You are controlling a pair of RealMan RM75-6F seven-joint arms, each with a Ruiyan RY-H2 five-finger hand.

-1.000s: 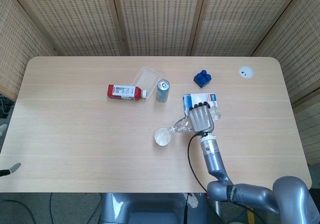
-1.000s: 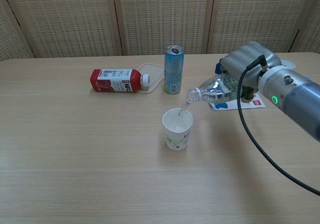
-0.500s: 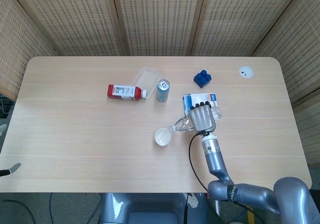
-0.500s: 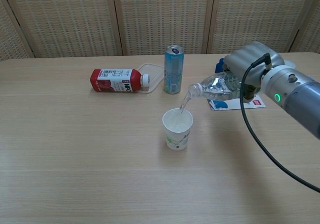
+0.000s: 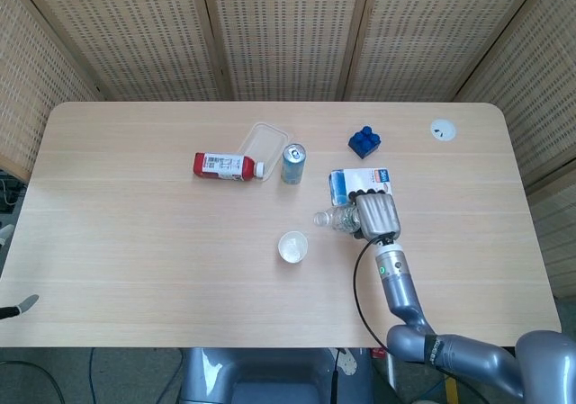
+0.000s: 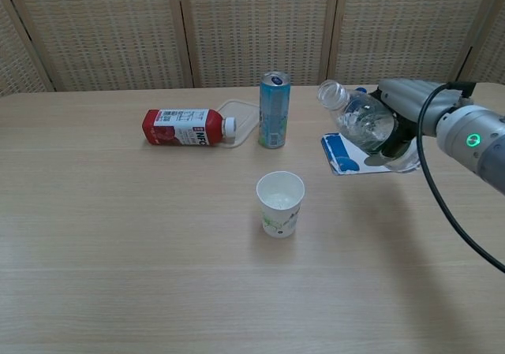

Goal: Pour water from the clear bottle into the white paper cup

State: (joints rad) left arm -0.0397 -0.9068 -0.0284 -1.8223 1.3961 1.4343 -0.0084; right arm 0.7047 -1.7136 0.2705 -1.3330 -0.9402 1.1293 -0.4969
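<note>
The white paper cup (image 5: pixel 292 246) (image 6: pixel 280 203) stands upright near the table's middle with water in it. My right hand (image 5: pixel 375 214) (image 6: pixel 406 113) grips the clear bottle (image 5: pixel 338 218) (image 6: pixel 357 118) to the cup's right, above the table. The bottle is uncapped and tilts with its mouth raised, pointing left, away from the cup. No water is running from it. My left hand just shows at the left edge of the head view.
A light blue can (image 5: pixel 293 164) (image 6: pixel 273 109) stands behind the cup. A red bottle (image 5: pixel 225 166) (image 6: pixel 185 127) lies on its side beside a clear plastic tray (image 5: pixel 265 140). A blue-and-white packet (image 5: pixel 346 182) (image 6: pixel 345 150), a blue block (image 5: pixel 364 142) and a white disc (image 5: pixel 442 130) lie further right.
My right hand has tipped the bottle's mouth upward. The stream into the cup has stopped.
</note>
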